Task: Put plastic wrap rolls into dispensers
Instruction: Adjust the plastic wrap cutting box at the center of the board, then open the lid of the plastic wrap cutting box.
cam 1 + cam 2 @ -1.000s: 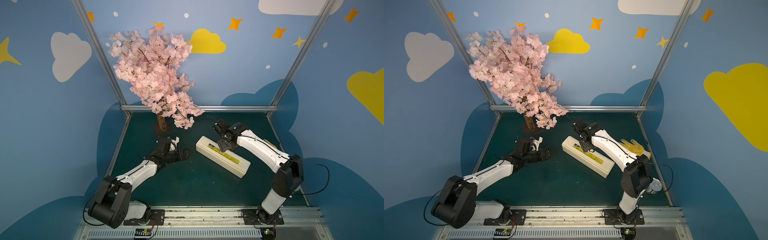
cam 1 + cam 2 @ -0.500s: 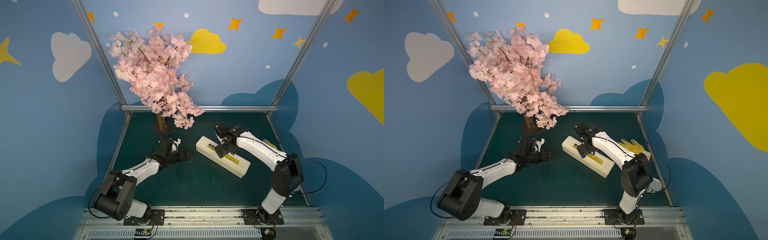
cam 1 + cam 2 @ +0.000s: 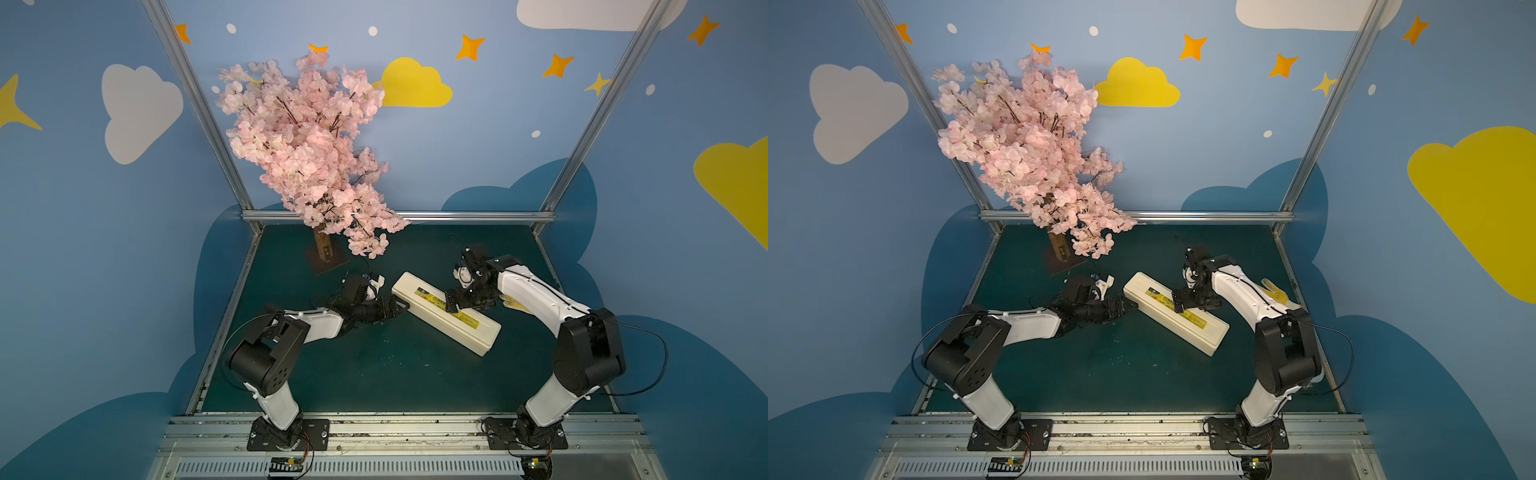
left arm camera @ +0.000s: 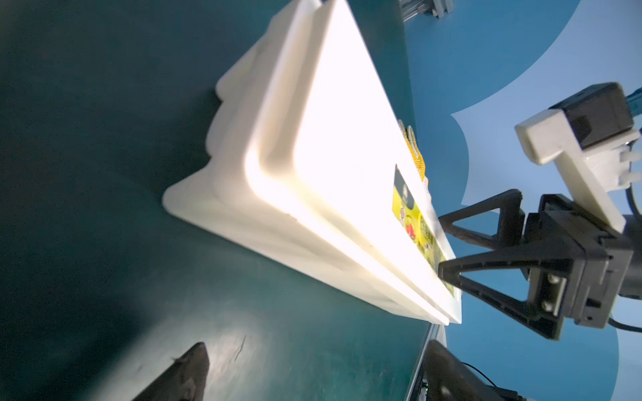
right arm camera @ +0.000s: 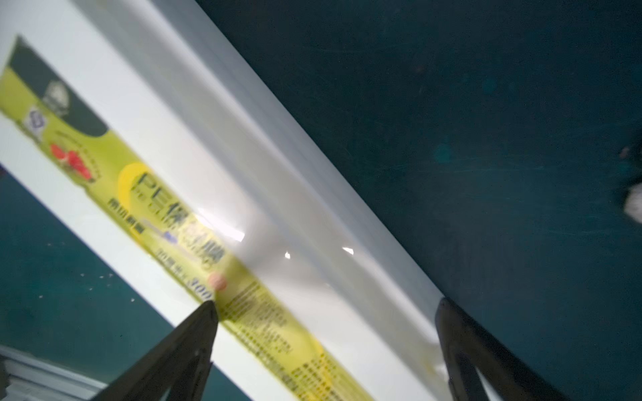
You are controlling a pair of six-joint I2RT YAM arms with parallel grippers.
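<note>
The dispenser is a long cream box lying diagonally on the green table, lid down, yellow label on top; both top views show it. No plastic wrap roll shows in any view. My left gripper lies low by the box's left end, open, with only bare table between its fingers in the left wrist view. My right gripper hangs open over the middle of the lid. In the right wrist view one fingertip is above the label and the other is past the box's long edge.
A pink blossom tree on a brown base stands at the back left, branches overhanging the table. A yellow object lies behind the right arm near the right rail. Metal frame rails edge the table.
My left gripper has slid right, up to the dispenser's left end. My right gripper has come down and along the lid toward its middle.
</note>
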